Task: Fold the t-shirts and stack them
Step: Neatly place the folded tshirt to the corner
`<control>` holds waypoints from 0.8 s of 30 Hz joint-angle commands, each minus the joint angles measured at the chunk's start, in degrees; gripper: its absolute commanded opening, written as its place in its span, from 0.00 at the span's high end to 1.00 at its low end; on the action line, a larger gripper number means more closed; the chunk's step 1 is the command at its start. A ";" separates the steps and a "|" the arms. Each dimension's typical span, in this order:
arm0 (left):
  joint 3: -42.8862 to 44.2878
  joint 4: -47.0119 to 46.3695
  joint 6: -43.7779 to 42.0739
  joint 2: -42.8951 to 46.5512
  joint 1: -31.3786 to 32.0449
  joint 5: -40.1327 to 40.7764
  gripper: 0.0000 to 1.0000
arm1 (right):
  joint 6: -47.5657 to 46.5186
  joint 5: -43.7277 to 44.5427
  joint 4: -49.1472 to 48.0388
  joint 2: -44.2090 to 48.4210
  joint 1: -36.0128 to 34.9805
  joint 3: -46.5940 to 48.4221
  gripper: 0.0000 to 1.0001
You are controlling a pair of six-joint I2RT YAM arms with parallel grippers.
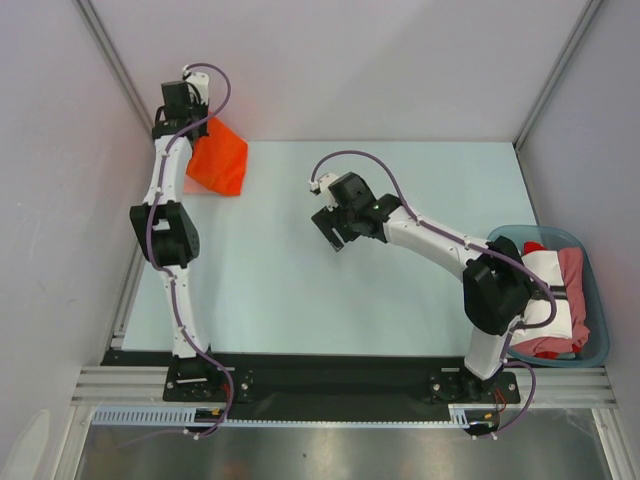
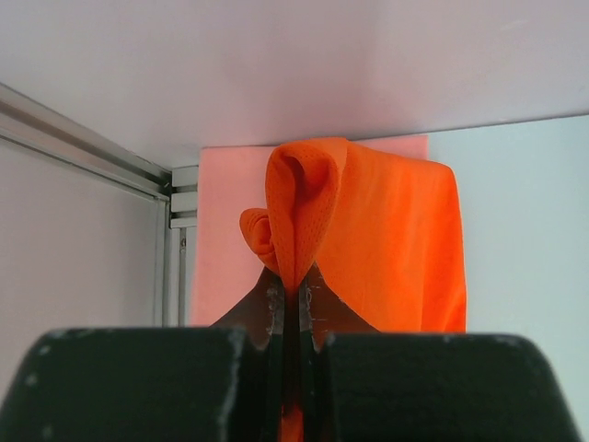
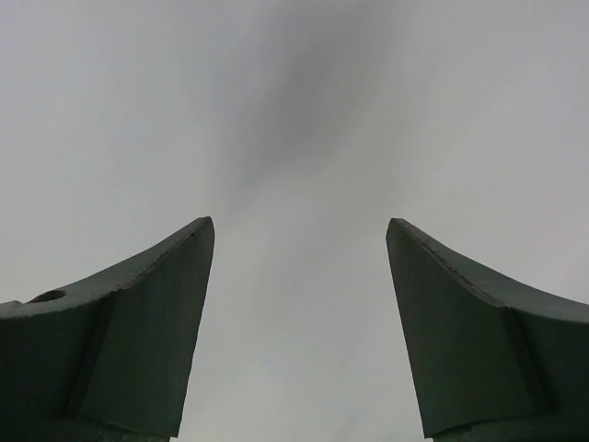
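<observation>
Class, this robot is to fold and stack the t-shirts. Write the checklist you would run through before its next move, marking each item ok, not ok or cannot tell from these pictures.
1. Left gripper shut on the orange t-shirt: ok.
2. Right gripper open and empty: ok.
3. Orange t-shirt folded flat: not ok, it is bunched at the grip.
4. Pale pink cloth behind it squared as a stack base: cannot tell, mostly hidden.
5. Right gripper apart from the orange t-shirt: ok.
6. More t-shirts waiting in the blue-green tub: ok.
</observation>
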State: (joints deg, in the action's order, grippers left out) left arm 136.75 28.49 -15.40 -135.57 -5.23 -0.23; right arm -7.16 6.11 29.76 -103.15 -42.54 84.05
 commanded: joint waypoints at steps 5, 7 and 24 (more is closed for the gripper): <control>3.00 -5.73 0.90 -0.84 -2.23 0.05 1.00 | -0.40 -0.57 1.18 -2.49 -0.08 4.80 0.20; 2.82 -5.99 0.90 -1.19 -2.50 -0.12 1.00 | -0.31 -0.75 1.35 -2.93 -0.08 5.51 0.20; 1.24 -15.75 3.01 -5.15 -3.20 15.15 0.63 | 1.70 -1.63 3.29 -5.48 0.00 7.80 0.20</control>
State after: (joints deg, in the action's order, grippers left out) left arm 136.73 18.22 -13.45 -140.05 -8.01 6.70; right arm -7.01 5.06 32.36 -109.19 -42.52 89.41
